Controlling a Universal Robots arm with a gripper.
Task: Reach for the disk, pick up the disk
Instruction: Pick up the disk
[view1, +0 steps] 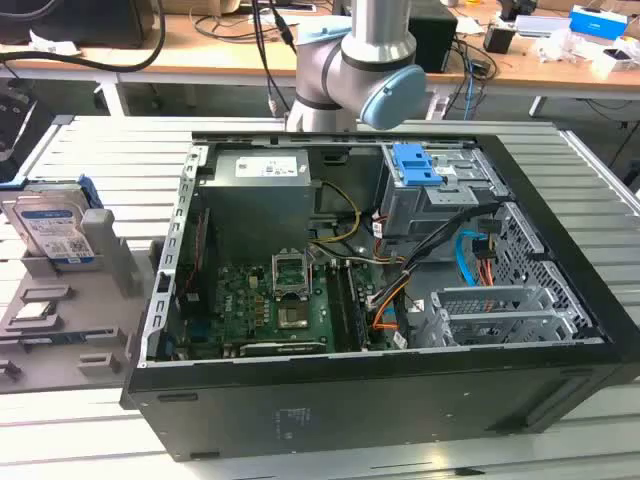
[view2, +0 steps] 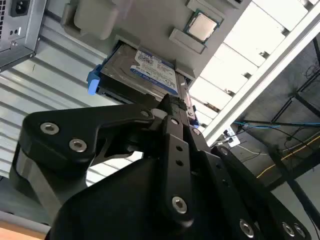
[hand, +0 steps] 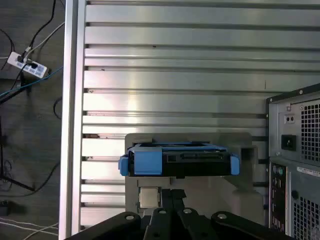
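The hand (hand: 172, 192) is drawn narrow, its two black fingers (hand: 167, 200) lying side by side with nothing between them. In both wrist views its tip (view2: 175, 102) sits just short of the disk (hand: 180, 159), near the disk's edge (whether it touches I cannot tell).

The disk (view2: 145, 70) stands on edge in a grey plastic stand (hand: 240, 190), its white-and-blue label (view2: 152, 67) facing outward and blue rails at either end. A small square silver chip (view2: 201, 26) lies in a recess of the same stand, close beside the disk.

In the exterior view, the disk (view1: 55, 232) and stand (view1: 110, 270) are at the exterior view's left on the slatted metal surface (view1: 100, 140), just beside an open black computer case (view1: 350, 400). The arm (view1: 370, 60) rises behind the case, and a blue latch (view1: 415, 165) sits on a drive bay inside it.
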